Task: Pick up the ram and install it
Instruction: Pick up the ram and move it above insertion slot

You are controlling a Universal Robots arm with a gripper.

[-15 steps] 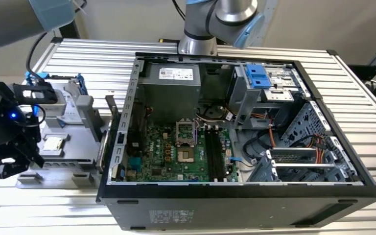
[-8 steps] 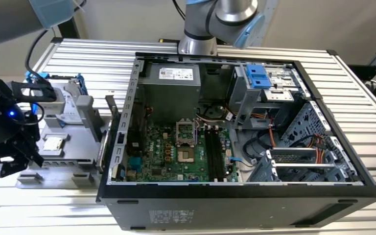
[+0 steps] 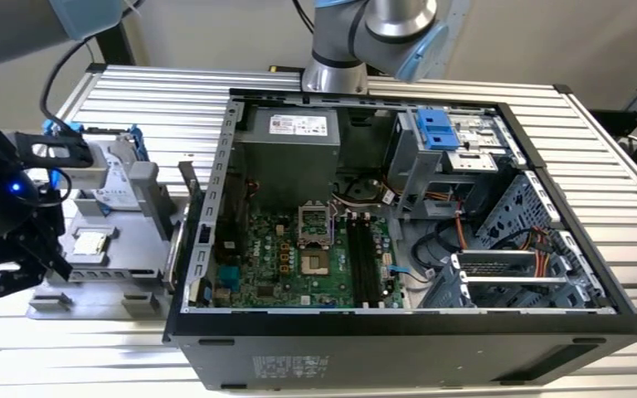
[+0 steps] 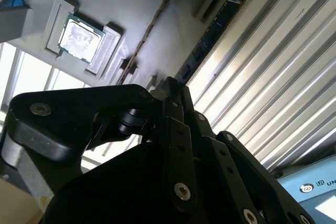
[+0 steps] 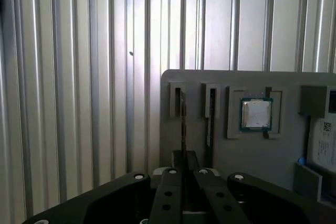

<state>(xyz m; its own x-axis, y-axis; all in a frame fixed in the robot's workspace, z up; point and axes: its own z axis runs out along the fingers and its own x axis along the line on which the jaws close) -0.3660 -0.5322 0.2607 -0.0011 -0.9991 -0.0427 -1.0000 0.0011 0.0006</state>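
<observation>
Gripper fingers are drawn almost together in both wrist views, and the ram runs straight in between them, so I judge it clamped on that stick's near end. The ram stands on edge with its far end lifted clear of the holder slot of the grey tray. A second stick stands just beside it, and the processor chip lies one pocket further along. The tray rests on the slatted table, and in the exterior view the open computer case sits to its right with the black memory slots well apart from the gripper. The hold is on a thin edge. A skewed pull could brush the board against the neighbouring stick, and a light grip could let it pivot.
</observation>
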